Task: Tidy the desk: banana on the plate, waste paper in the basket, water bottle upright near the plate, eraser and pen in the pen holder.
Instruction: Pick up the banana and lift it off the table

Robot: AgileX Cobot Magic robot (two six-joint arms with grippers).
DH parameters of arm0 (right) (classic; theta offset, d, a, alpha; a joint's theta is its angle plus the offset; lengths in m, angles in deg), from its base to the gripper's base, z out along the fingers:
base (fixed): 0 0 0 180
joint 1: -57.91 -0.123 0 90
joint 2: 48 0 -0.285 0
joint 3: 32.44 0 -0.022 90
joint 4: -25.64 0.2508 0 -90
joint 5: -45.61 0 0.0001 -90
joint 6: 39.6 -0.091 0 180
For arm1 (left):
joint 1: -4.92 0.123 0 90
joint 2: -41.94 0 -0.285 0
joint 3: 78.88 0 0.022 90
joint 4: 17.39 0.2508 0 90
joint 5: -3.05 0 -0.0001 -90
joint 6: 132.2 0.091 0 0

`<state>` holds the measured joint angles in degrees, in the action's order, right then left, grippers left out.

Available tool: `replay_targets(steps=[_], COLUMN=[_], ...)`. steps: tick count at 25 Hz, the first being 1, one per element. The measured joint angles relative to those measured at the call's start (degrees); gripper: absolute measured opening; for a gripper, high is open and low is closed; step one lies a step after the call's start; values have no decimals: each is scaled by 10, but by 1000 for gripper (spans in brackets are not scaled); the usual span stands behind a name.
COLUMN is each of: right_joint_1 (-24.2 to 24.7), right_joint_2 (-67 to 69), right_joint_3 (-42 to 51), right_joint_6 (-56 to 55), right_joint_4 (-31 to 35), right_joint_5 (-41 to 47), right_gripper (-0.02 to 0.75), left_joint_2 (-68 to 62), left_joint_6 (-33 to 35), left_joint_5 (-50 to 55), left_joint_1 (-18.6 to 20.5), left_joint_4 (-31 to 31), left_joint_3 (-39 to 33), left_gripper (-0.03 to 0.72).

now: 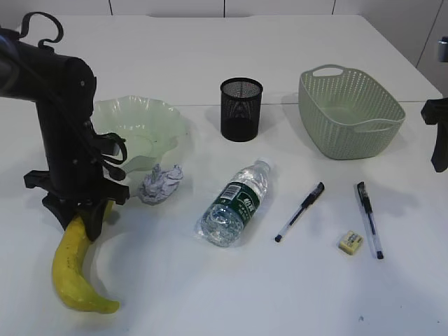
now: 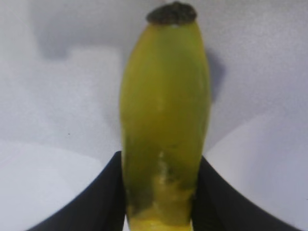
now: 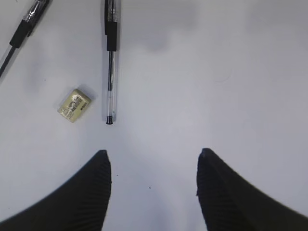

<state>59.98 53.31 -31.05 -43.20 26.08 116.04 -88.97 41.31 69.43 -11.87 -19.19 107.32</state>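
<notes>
My left gripper (image 2: 161, 192) pinches the banana (image 1: 75, 269) at its upper end; the fruit lies on the table (image 1: 210, 301), just in front of the plate (image 1: 140, 129). My right gripper (image 3: 154, 185) stands spread, empty, near the eraser (image 3: 74, 104) and pen (image 3: 110, 62)

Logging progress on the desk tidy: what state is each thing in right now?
banana: on the table, gripped by the left hand
right hand: open, empty
water bottle: lying on its side
waste paper: crumpled, beside the plate
pen holder: upright
basket: upright
two pens, eraser: loose on the table
</notes>
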Motion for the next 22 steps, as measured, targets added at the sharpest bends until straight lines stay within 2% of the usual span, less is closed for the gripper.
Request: replay_targets(steps=[16,22], right_joint_1=[0,0], right_joint_2=[0,0], right_joint_3=[0,0], right_joint_6=[0,0], right_joint_4=[-9,-9], right_joint_5=[0,0], right_gripper=[428,428], left_joint_2=[88,114], left_joint_6=[0,0], left_joint_5=[22,31], left_joint_1=[0,0], left_joint_4=[1,1], left_joint_3=[2,55], left_gripper=[253,253])
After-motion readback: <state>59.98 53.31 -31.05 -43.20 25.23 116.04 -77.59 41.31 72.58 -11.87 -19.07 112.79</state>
